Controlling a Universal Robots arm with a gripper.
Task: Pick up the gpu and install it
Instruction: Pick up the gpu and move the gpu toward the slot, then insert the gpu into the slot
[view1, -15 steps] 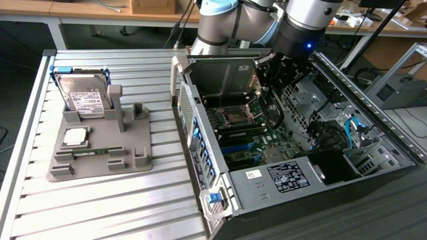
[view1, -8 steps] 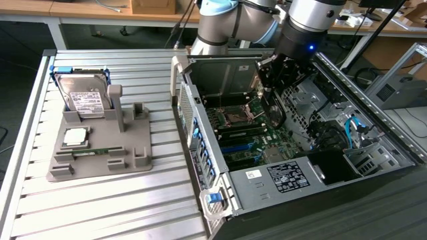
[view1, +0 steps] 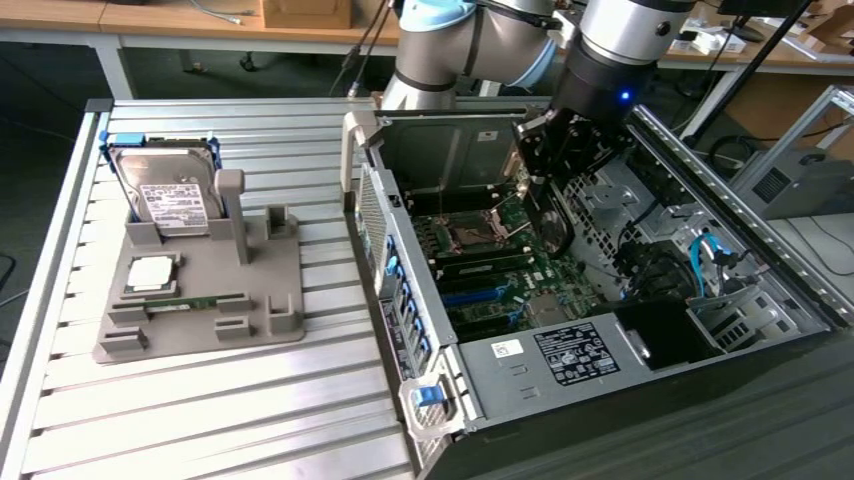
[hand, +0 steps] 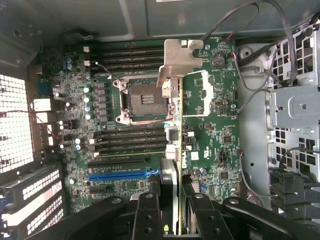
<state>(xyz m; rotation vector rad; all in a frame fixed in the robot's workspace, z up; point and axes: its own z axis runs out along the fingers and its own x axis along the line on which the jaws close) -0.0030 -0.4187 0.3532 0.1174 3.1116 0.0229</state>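
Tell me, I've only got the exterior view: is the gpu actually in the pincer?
Observer: Yes. On the wrist view the gpu runs edge-on out from between the fingers of the pincer.
Operator: Where's its bracket end?
Observer: The silver bracket hangs over the board, beside the CPU socket.
Operator: Is it lined up with the blue slot?
Observer: No. The card's edge runs crosswise to the blue slot, and that slot is bare.
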